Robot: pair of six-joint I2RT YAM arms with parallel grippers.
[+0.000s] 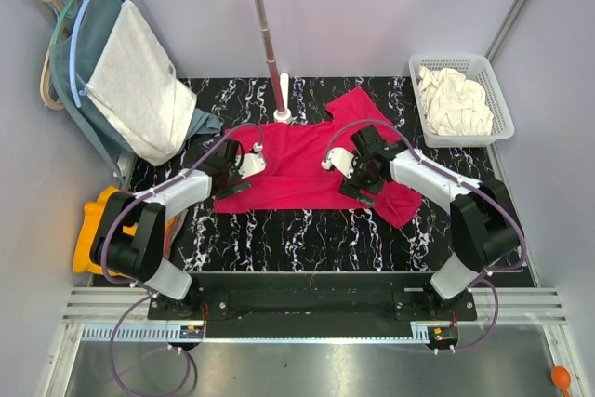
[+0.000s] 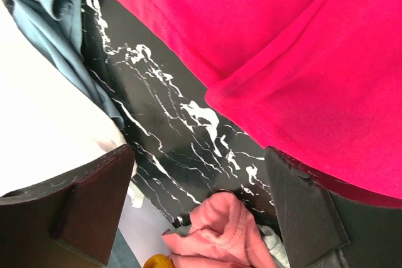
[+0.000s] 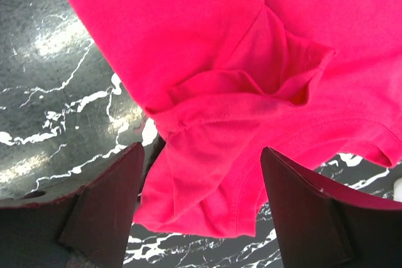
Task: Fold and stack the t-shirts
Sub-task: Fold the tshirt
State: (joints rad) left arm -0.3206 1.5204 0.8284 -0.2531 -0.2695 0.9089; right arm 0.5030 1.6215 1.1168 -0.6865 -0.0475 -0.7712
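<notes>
l fingers (image 2: 75,211), r fingers (image 3: 103,208) apart at crimson tee (image 1: 290,174)

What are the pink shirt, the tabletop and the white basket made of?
Pink shirt: soft matte knit, probably cotton; it creases and has stitched hems. Tabletop: glossy black with white veins, marble-look, possibly only printed. Basket: white, likely plastic, judging by its slotted walls.

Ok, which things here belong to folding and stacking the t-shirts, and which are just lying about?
Job: red-pink shirt on the table; yellow shirt at its left edge; pale pink shirt; cream shirt in the basket.
Lying about: basket; grey top and teal top on hangers; clothes rail.
</notes>
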